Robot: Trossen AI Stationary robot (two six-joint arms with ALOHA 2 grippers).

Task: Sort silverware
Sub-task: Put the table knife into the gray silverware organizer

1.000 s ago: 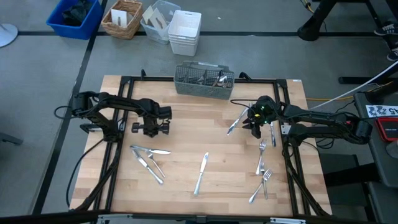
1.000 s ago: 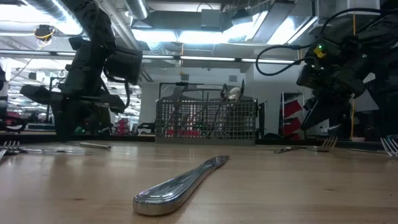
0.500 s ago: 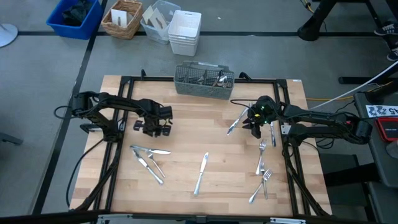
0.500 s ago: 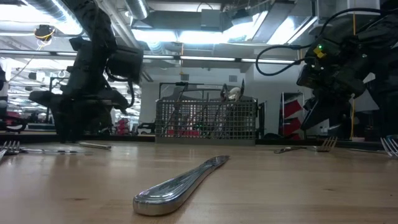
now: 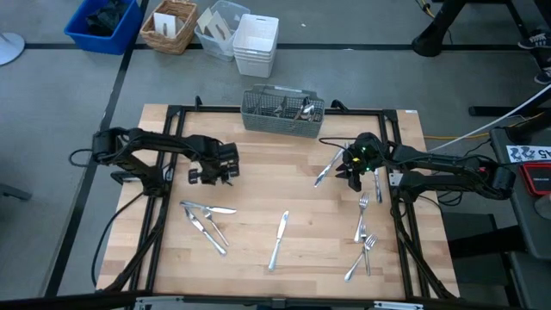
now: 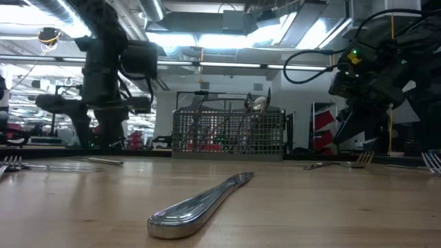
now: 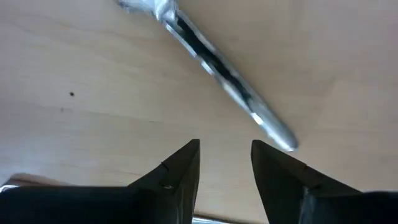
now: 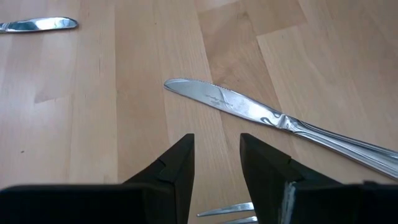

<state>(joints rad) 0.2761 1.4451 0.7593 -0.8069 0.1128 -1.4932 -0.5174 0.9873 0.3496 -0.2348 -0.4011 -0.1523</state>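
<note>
1. Silverware, slim shiny silver-metal pcs, lies scattered on pale wooden-plank tabletop; more stands in grey wire-mesh rectangular caddy at middle of far edge.
2. Left hand, dark two-finger type, hangs over left-centre of tabletop, off the wood in low view; fingers apart w/ nothing between them.
3. Left wrist view: one shiny handle lies on the wood just past the fingertips, not touching.
4. Cluster of knives and a fork sits toward near-left corner, near-side of left hand.
5. Single table knife lies mid-tabletop toward near edge; in low view it's the big close piece.
6. Right hand, same dark type, low over right part of tabletop; fingers apart, empty.
7. Right wrist view: serrated table knife flat on the wood just beyond fingertips, no contact; fork tines show betw. the fingers, lower down.
8. Knife lies just beside right hand, on its centre side.
9. Forks spread along right edge, from near right hand down toward near-right corner.
</note>
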